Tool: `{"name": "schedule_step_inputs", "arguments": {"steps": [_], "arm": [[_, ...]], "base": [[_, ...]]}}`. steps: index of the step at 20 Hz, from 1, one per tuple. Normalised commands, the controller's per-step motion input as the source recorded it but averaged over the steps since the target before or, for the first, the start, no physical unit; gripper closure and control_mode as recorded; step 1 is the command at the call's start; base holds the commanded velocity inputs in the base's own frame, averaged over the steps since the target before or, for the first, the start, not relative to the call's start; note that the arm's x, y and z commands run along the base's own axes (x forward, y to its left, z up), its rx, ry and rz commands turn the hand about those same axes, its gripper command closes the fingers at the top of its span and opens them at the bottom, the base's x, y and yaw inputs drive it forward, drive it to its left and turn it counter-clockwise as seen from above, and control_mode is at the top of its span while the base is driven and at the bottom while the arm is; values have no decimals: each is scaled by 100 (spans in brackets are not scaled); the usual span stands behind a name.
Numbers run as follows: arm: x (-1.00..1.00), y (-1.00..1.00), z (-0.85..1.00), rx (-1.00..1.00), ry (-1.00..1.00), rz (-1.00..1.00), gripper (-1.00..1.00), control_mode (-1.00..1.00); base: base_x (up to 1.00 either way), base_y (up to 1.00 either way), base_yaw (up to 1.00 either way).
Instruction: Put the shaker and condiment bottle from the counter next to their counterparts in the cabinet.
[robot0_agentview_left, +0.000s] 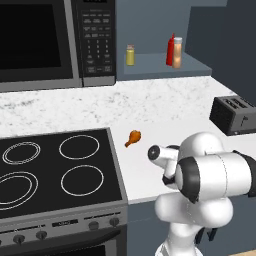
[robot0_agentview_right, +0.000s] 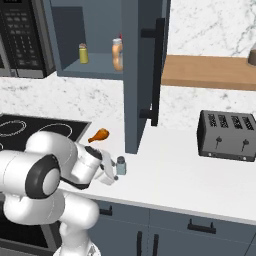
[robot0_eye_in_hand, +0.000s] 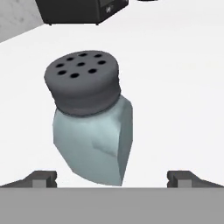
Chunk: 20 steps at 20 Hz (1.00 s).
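The shaker stands on the white surface close in front of the end effector, its holed grey cap uppermost and its pale blue body leaning in the hand view — though that view rolls with the hand, so the lean may not be real. The two dark fingertips sit wide apart, one on each side of the shaker's base, neither touching it: the end effector is spread wide and holds nothing.

From the right base view the shaker is just beside the end effector, near the front edge of the surface, below the open cabinet door.

In the cabinet the condiment bottle stands touching, or nearly touching, the red squeeze bottle; the yellow shaker stands apart to their left. A chicken drumstick lies beside the stove, and a black toaster sits further right.
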Motion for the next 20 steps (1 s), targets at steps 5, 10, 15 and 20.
{"name": "schedule_step_inputs", "arguments": {"steps": [5,10,15,20], "arm": [[9,3,7,0,0,0,-100,-100],[4,-59,16,2,-1,0,-100,-100],[7,-43,-10,0,6,0,100,-100],[10,13,10,-2,-2,0,100,-100]], "base": [[0,0,0],[0,0,0],[0,0,0],[0,0,0]]}}
